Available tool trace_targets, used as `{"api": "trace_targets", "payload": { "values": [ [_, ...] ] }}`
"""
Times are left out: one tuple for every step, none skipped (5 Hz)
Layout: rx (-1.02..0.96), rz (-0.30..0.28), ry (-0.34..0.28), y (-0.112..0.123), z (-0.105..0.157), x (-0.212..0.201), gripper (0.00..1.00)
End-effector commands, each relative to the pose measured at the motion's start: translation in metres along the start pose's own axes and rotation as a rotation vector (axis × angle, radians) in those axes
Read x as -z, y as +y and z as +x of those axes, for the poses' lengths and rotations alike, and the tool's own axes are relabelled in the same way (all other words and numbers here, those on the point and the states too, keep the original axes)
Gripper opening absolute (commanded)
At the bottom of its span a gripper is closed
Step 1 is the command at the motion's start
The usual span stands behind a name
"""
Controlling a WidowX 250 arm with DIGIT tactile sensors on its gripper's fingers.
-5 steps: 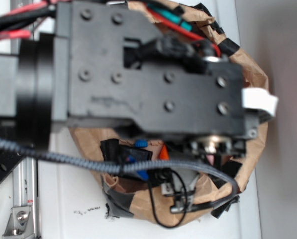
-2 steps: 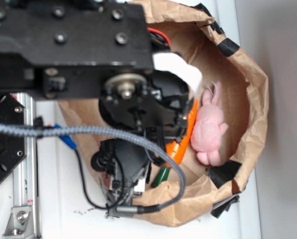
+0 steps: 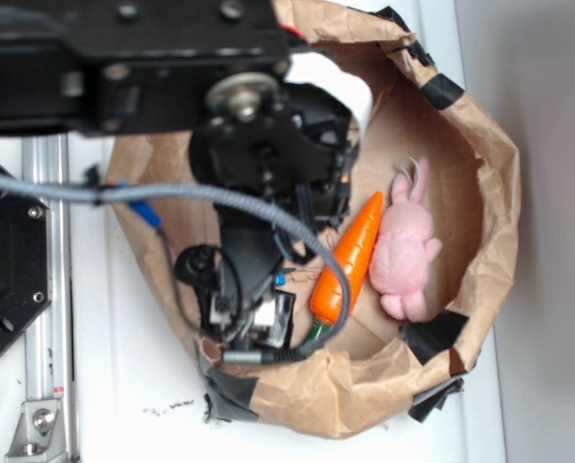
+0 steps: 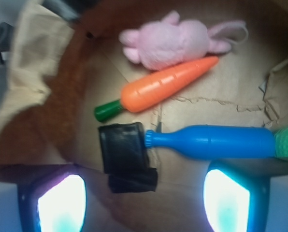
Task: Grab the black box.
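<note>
One black box (image 4: 126, 155) in sight, glossy and a bit crumpled, lying on the brown paper floor of the paper bag (image 3: 480, 145). In the wrist view it sits low and left of centre, between the two fingers but nearer the left-hand one (image 4: 54, 205), with its bottom edge level with the upper part of their glowing tips. Nothing touches it from the fingers; the two pads stand wide apart, one in each lower corner, with the box and bare paper in the gap. So the gripper (image 4: 139, 203) is spread open and holds nothing.

Right against the box's right edge is the narrow neck of one blue bottle (image 4: 211, 142), lying on its side and running off to the right, where a green textured part meets the frame edge. Above the box, one orange carrot (image 4: 165, 87) lies slanted, its green stub end pointing down-left, close to the box's upper corner but apart from it. Just beyond the carrot, one pink plush rabbit (image 4: 170, 41) lies alongside it.

From the exterior view, the black arm (image 3: 259, 164) reaches down into the bag and hides the box. The carrot (image 3: 347, 258) and rabbit (image 3: 405, 253) lie side by side at the arm's right. The bag stands on a white surface (image 3: 133, 386).
</note>
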State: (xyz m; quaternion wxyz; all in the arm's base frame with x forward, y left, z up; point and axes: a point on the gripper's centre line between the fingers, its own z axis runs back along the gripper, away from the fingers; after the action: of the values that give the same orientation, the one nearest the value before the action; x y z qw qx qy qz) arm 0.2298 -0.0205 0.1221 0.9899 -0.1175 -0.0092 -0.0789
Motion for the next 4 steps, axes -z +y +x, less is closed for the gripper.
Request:
{"api": "trace_targets", "payload": {
  "values": [
    [0.046, -0.007, 0.050, -0.010, 0.011, 0.026, 1.00],
    [0.088, -0.020, 0.091, -0.028, 0.005, 0.042, 1.00],
    [0.106, -0.014, 0.115, -0.039, 0.004, 0.054, 1.00],
    [0.123, 0.275, -0.041, -0.038, -0.002, 0.006, 1.00]
  ]
}}
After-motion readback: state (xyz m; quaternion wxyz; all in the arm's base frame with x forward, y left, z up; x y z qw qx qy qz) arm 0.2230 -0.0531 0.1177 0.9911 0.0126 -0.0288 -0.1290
